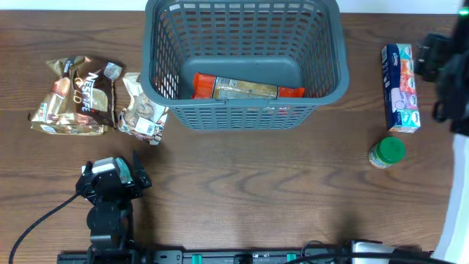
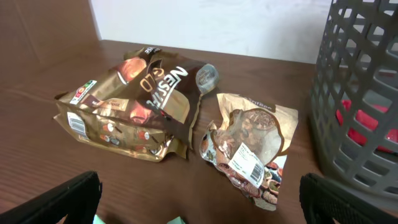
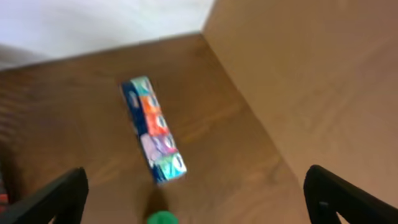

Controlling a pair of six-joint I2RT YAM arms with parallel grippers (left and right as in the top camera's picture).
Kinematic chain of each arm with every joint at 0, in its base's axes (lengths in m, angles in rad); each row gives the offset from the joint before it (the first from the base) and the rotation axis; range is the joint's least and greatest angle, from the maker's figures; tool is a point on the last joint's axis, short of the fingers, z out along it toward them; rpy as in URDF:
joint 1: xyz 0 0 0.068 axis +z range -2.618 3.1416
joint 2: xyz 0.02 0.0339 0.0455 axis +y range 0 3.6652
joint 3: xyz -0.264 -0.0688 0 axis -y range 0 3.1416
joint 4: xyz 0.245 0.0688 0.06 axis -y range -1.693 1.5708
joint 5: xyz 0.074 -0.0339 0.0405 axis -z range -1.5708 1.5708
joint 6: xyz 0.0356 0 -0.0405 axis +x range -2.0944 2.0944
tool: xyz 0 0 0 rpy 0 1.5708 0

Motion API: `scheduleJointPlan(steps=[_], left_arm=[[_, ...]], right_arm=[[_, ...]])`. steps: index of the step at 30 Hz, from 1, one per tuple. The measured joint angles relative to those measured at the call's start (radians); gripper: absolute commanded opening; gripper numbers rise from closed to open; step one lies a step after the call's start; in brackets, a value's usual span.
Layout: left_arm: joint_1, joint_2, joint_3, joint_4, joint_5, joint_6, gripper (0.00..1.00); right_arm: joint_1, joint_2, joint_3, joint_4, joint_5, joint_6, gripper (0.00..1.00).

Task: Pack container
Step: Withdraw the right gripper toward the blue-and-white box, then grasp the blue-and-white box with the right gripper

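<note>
The dark grey lattice container (image 1: 322, 92) stands at the back middle of the table and holds a red-and-tan packet (image 1: 245, 88). Its wall shows in the left wrist view (image 2: 360, 81). A brown Nescafe Gold bag (image 1: 77, 95) and a small snack packet (image 1: 143, 110) lie to its left, both in the left wrist view (image 2: 134, 99) (image 2: 252, 140). A tissue pack (image 1: 400, 88) and a green-lidded jar (image 1: 386, 152) lie at the right, also in the right wrist view (image 3: 152, 127) (image 3: 163, 218). My left gripper (image 1: 117, 176) is open and empty near the front left. My right gripper (image 3: 196, 193) is open and empty, high above the right edge.
The table's right edge (image 3: 249, 118) runs close beside the tissue pack, with an upright brown panel beyond it. A black cable (image 1: 37, 220) trails from the left arm at the front left. A white wall (image 2: 217, 25) stands behind the table.
</note>
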Motion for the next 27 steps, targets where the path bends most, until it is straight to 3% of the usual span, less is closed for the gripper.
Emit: scheduleJointPlan(steps=[9, 27], left_arm=[[0.0, 0.0, 0.0, 0.0, 0.0, 0.0, 0.99], [0.0, 0.0, 0.0, 0.0, 0.0, 0.0, 0.98]], right_arm=[[-0.244, 0.162, 0.0, -0.028, -0.269, -0.021, 0.96], [-0.263, 0.666, 0.0, -0.004, -0.354, -0.154, 0.99]])
